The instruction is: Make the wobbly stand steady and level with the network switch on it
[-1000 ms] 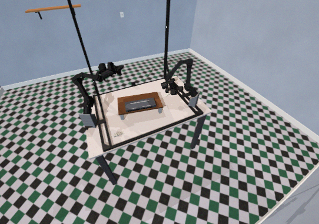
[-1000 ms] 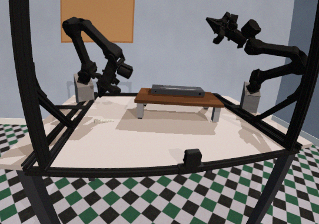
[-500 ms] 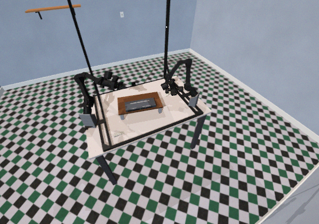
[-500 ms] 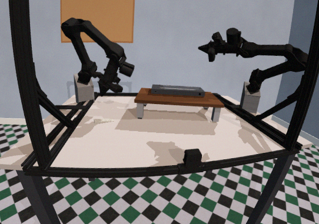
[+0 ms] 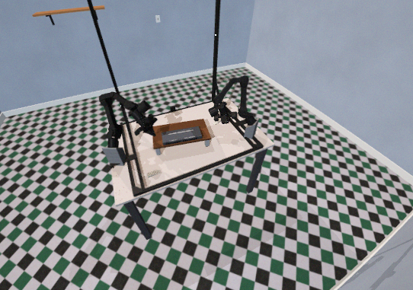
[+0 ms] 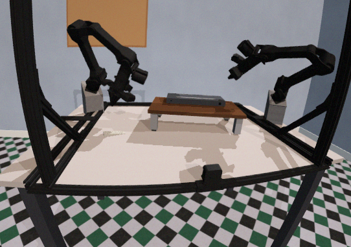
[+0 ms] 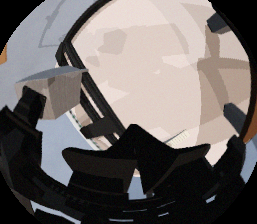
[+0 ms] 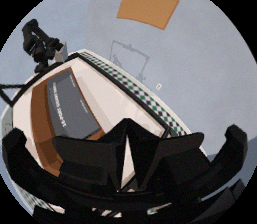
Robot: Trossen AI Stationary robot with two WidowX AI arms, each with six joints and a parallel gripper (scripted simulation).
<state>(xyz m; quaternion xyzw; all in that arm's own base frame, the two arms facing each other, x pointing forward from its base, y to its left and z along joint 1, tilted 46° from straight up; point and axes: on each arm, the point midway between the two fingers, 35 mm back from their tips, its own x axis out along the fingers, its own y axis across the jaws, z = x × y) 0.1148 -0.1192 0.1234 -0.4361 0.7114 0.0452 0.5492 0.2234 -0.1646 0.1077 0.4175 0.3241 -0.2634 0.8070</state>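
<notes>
The brown stand (image 5: 158, 141) (image 6: 181, 110) (image 8: 39, 115) is on the table with the grey network switch (image 5: 183, 136) (image 6: 194, 99) (image 8: 72, 102) lying on top. I cannot tell whether every leg touches the table. One pale ribbed wedge (image 5: 154, 173) lies off one side of the stand. Another wedge (image 6: 113, 133) (image 7: 180, 138) lies off the opposite side, away from the legs. My left gripper (image 6: 112, 103) (image 7: 133, 127) is shut and empty, above the table beyond that second wedge. My right gripper (image 5: 153, 134) (image 6: 230, 77) (image 8: 126, 121) is shut and empty, high near the stand's other end.
A black frame rail (image 5: 198, 171) (image 6: 146, 189) runs around the table, with uprights (image 5: 216, 47) (image 6: 22, 30) and a crossbar above. A small black box (image 6: 212, 173) (image 5: 172, 108) sits on one rail. The arm bases stand outside the side rails.
</notes>
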